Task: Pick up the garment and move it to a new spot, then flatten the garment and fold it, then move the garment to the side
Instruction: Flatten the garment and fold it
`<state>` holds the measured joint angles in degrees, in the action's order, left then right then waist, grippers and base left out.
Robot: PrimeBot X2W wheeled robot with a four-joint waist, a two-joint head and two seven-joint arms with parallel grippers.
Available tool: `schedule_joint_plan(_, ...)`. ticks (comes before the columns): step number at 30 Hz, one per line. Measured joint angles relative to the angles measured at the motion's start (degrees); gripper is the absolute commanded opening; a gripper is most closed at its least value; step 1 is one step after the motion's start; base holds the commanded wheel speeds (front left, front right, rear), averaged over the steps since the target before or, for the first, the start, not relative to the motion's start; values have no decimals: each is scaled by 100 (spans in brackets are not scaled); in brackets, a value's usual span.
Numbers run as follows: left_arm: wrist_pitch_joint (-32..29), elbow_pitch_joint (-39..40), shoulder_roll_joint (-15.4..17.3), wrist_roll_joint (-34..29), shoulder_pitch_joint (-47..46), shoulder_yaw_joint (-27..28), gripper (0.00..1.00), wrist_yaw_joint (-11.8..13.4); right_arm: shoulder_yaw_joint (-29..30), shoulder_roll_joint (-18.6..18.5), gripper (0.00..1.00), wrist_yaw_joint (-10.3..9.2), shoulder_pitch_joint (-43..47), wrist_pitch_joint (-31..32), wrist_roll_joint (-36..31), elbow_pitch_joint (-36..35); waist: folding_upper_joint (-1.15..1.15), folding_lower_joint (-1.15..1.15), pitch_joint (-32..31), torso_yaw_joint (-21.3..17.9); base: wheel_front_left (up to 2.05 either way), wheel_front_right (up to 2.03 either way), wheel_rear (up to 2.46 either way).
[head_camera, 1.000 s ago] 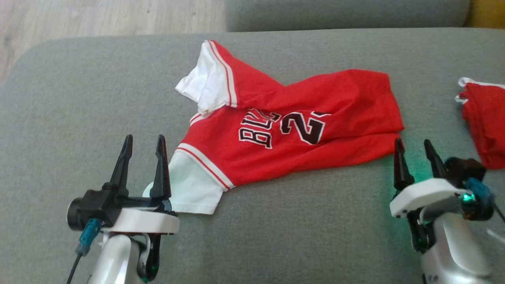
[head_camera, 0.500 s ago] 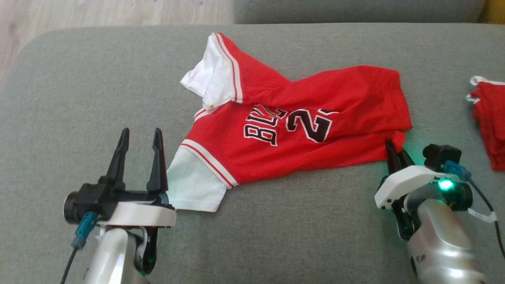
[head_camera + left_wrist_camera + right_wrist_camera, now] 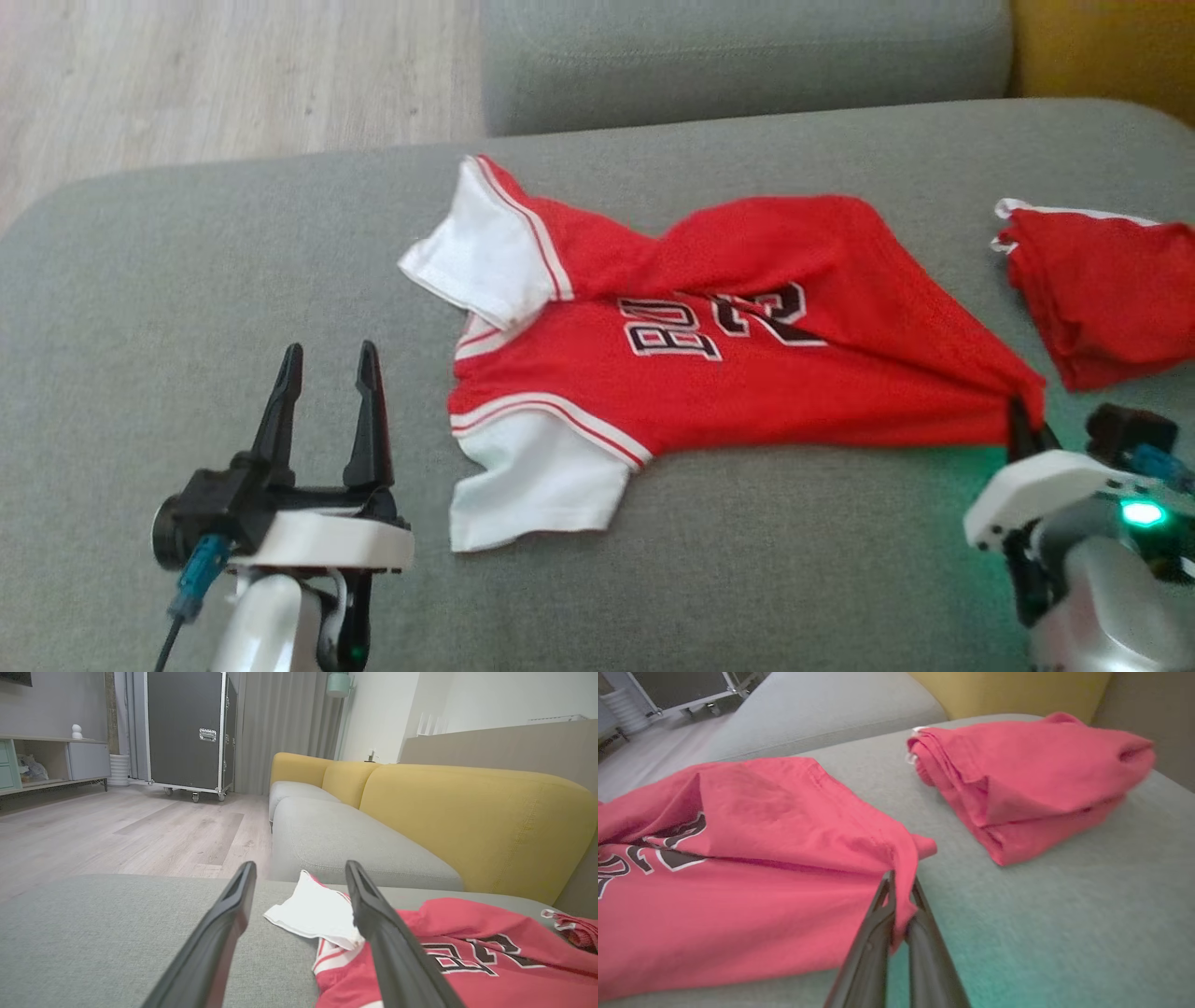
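Red jersey [image 3: 709,373] lies on the grey cushion [image 3: 187,280], long axis left to right.
The right gripper [image 3: 1025,431] is clamped on its right hem corner [image 3: 1022,387]; the left gripper [image 3: 329,359], jaws apart and empty, stands near the white sleeve [image 3: 532,481] at the other end.

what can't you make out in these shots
- Head view: part of the lettering on the jersey is lost under a fold of its own cloth.
- Head view: the folded red garment is cut off by the right edge.
- Right wrist view: the jersey hem wraps the tips of the right gripper, shut on it.
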<state>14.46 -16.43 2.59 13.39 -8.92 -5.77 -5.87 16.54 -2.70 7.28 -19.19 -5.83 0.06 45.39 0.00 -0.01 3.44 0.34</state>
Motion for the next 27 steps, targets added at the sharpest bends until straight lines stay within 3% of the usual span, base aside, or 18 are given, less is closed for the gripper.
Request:
schedule_joint_plan(2,0,12,-1,36,3,-30,100,41,214,8,0,0,146,212,-38,-229,0,0,-67,-25,0,0,0)
schedule_joint_plan(3,0,20,-1,45,4,-37,100,43,309,10,29,0,186,280,-133,-357,0,0,-89,-32,0,0,0)
schedule_joint_plan(4,0,25,-1,69,4,-45,100,63,366,10,100,0,218,315,-189,-491,0,0,-104,-33,0,0,0)
schedule_joint_plan(11,0,23,0,80,109,-119,100,64,-47,2,100,0,249,-62,-123,-1258,0,0,-162,13,0,0,0)
schedule_joint_plan(19,0,20,1,76,163,-118,100,58,-1313,7,100,0,862,-753,278,-2172,0,1,-212,44,0,0,0)
schedule_joint_plan(27,0,20,1,85,257,-163,100,57,-1583,8,100,0,1397,-837,477,-2506,0,1,-189,40,0,0,0)
